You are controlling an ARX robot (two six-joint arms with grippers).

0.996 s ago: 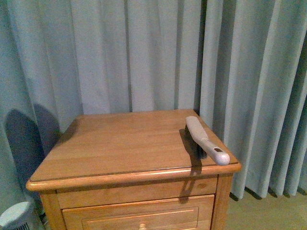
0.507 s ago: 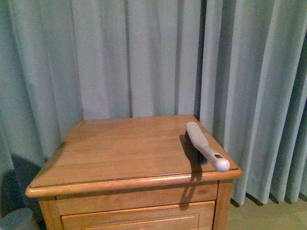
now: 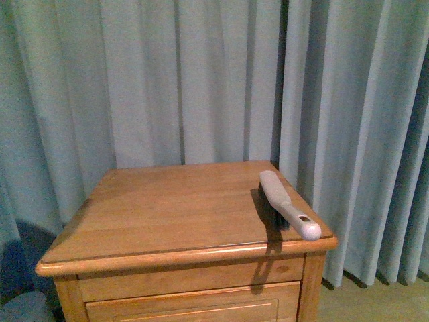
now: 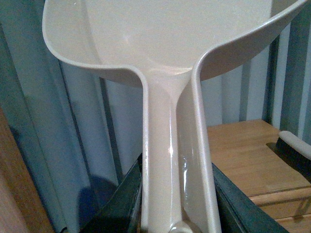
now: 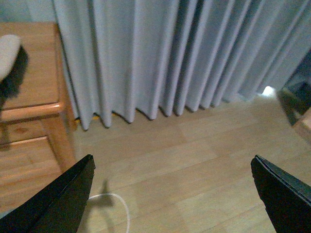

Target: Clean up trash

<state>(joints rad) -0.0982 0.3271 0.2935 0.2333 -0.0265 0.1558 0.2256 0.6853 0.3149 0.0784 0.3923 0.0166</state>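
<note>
my left gripper [image 4: 176, 206] pinches the dustpan [image 4: 170, 48] handle | my right gripper [image 5: 172, 157] spread, empty | trash in no view | brush [image 3: 288, 204] at 3 o'clock edge of nightstand [image 3: 167, 208]: i'd grip its handle squarely

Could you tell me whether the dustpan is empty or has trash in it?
Empty as far as shown: the dustpan is bare inside, though its front is cropped.
</note>
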